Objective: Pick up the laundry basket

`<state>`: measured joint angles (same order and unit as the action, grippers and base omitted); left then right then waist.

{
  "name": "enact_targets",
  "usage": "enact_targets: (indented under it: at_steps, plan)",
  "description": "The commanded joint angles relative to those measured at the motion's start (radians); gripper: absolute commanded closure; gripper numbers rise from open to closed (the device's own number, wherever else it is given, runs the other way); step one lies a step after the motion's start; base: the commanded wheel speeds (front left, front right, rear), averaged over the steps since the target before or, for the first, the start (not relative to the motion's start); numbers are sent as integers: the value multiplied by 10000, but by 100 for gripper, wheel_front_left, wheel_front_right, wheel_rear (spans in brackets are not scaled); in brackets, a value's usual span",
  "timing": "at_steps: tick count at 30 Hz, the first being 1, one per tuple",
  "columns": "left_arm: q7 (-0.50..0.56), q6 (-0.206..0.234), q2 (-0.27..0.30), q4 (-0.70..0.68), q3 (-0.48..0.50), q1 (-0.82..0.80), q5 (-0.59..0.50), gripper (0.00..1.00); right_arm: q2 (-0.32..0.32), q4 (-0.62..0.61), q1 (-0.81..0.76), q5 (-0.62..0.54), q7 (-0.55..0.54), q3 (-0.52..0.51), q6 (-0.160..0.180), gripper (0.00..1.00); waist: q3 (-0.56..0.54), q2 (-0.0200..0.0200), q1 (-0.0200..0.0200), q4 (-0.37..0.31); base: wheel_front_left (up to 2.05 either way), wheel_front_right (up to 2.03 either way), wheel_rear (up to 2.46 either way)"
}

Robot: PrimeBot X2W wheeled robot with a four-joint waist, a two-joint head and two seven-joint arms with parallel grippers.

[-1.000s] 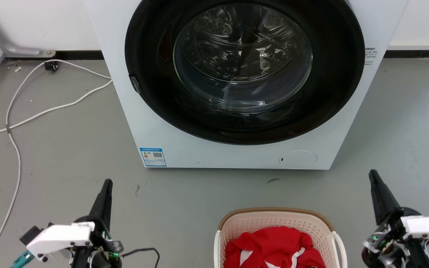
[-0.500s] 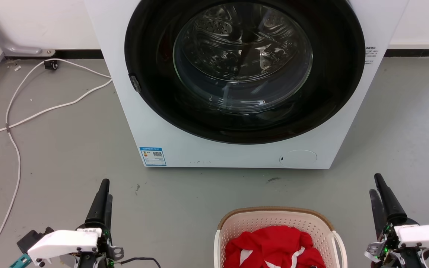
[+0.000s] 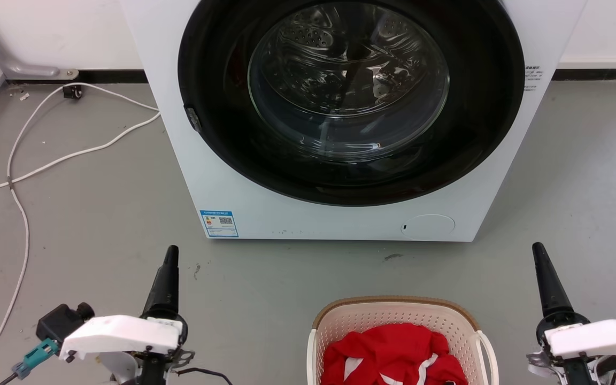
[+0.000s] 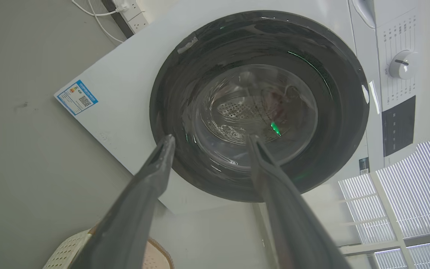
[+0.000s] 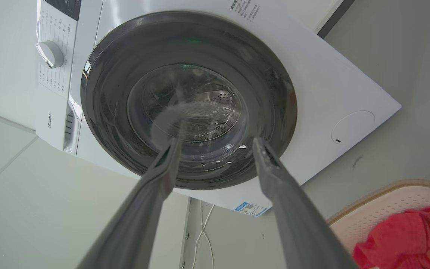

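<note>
Grey floor [image 3: 99, 224] carries the laundry basket [image 3: 393, 315] before a white washer [image 3: 340, 219].

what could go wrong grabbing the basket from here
1. The left end effector and right end effector are open and well apart from the laundry basket; catching just one thin side handle may tip it and spill the red clothing.
2. The basket lies at the head view's bottom edge, partly cut off, so aiming at the handles may be imprecise.
</note>
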<state>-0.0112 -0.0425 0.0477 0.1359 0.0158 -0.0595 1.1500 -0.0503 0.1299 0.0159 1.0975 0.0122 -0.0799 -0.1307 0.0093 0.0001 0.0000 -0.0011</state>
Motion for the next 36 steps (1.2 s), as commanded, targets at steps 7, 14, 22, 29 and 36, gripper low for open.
enact_targets:
  at_steps: [7,14,22,29,36]
  plan:
    - [-329,305,22,-473,-335,21,-1556,0,-22,-641,-95,-1836,326,185,0,0,-10,-1,0,-9,0,0,0]
    - [-573,456,24,-740,-541,119,-2642,0,-20,-943,-266,-3111,569,275,0,0,-24,-1,0,-6,0,0,0]
    - [-843,576,25,-948,-839,214,-3880,0,-18,-1227,-458,-4356,830,379,0,0,-46,-1,0,3,0,0,0]
    - [-1019,689,27,-1103,-1005,277,-4683,0,-16,-1378,-575,-5141,1014,394,0,0,-62,-1,0,-3,0,0,0]
    - [-1217,801,28,-1221,-1182,380,-5530,0,-14,-1557,-723,-6011,1220,384,0,0,-72,-1,0,-10,0,0,0]
